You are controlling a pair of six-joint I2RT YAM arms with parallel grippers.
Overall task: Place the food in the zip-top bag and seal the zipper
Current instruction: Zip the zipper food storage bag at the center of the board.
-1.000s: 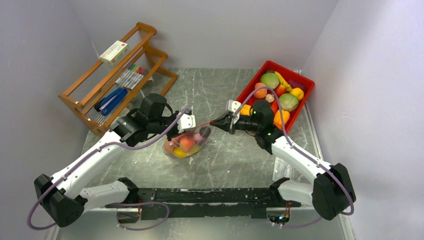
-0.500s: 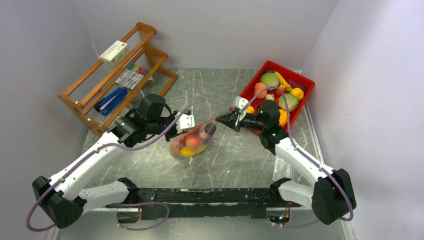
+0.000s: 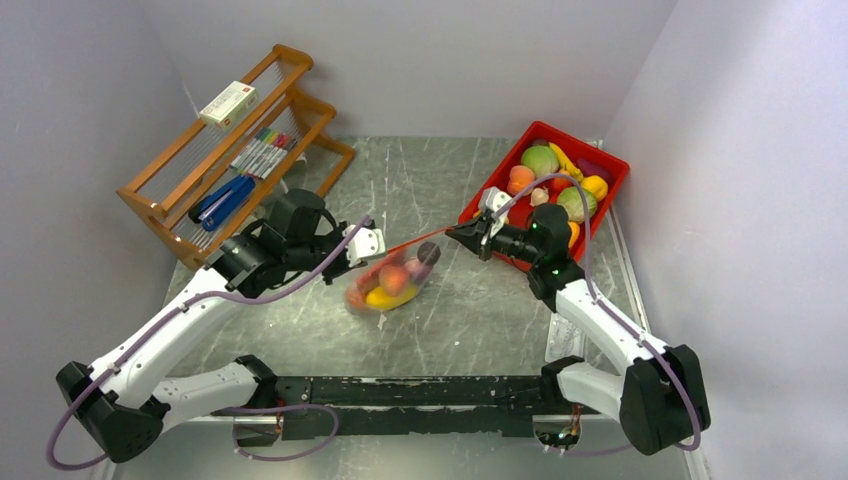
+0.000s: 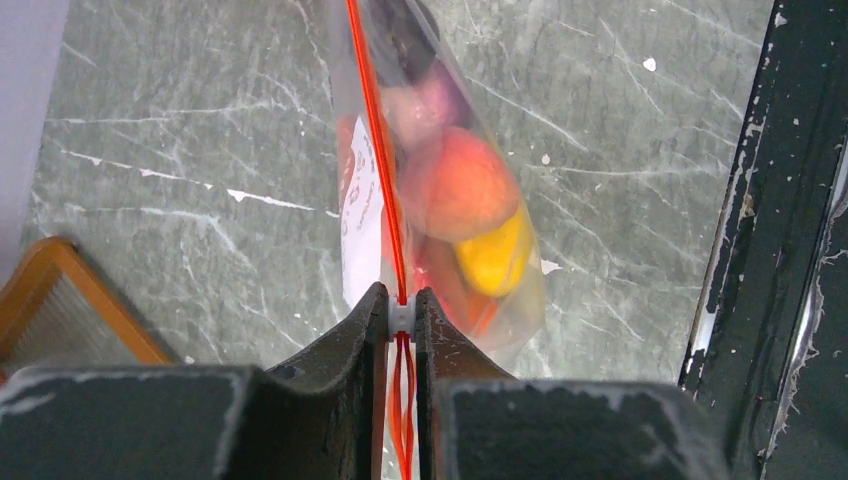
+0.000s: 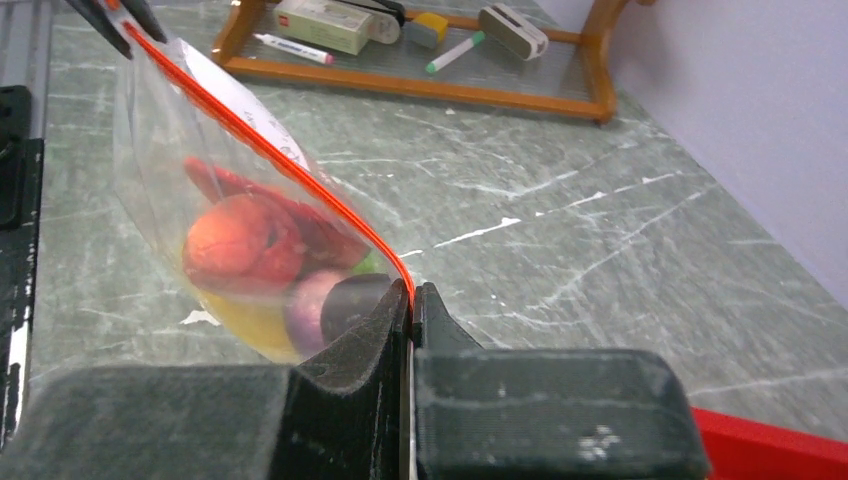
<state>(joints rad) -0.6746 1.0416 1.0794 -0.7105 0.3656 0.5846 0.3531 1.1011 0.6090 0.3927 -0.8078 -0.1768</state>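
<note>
The zip-top bag [image 3: 393,282] hangs clear of the table between both arms, blurred, with food inside. In the left wrist view a peach piece [image 4: 460,185], a yellow piece [image 4: 495,255] and a purple piece [image 4: 425,100] show through the plastic. The zipper [image 3: 420,240] is stretched taut between the grippers. My left gripper [image 4: 401,315] is shut on the zipper's white slider; beyond the slider the strip [image 4: 375,150] runs as one line, and behind it two strands show. My right gripper [image 5: 412,295] is shut on the zipper's other end [image 5: 270,150].
A red bin [image 3: 610,165] with more toy fruit stands at the back right, just behind the right wrist. A wooden rack [image 3: 235,150] with markers and a box fills the back left. A black rail [image 3: 420,390] runs along the near edge.
The right gripper has pulled its end of the zipper rightward toward the red bin. The bag has followed to the right and swings. The left gripper has stayed nearly in place.
</note>
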